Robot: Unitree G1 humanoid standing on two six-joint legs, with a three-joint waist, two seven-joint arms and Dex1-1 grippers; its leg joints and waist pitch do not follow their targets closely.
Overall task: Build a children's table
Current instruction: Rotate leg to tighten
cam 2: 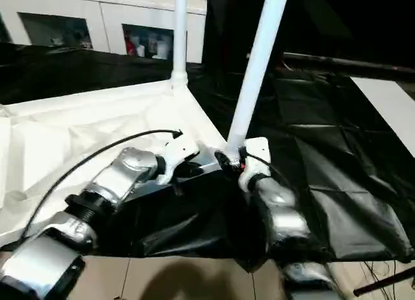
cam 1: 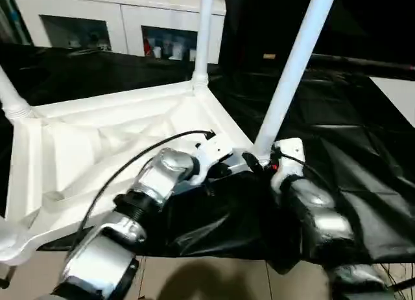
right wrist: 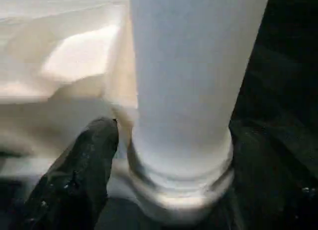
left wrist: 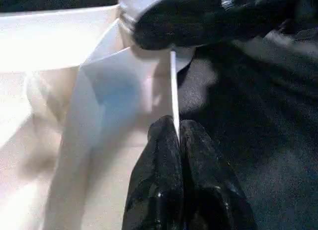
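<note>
The children's table lies upside down, its ribbed white top (cam 1: 97, 138) facing up. Three white legs stand in corner sockets: far (cam 1: 202, 34), near right (cam 1: 292, 73) and left (cam 1: 10, 96). My left gripper (left wrist: 176, 128) is shut on the thin rim of the top (left wrist: 174, 86), just beside the near right socket. My right gripper (cam 1: 264, 162) sits at the base of the near right leg (right wrist: 189, 91), jaws open around it. One black finger (right wrist: 79, 175) stands beside the leg's collar; the other is on the leg's other side.
A large work table draped in black cloth (cam 1: 350, 151) carries everything, its front edge just under my forearms, with floor (cam 1: 194, 280) below. A white cabinet with glass doors (cam 1: 130, 28) stands behind. A black cable (cam 1: 130, 164) runs along my left forearm.
</note>
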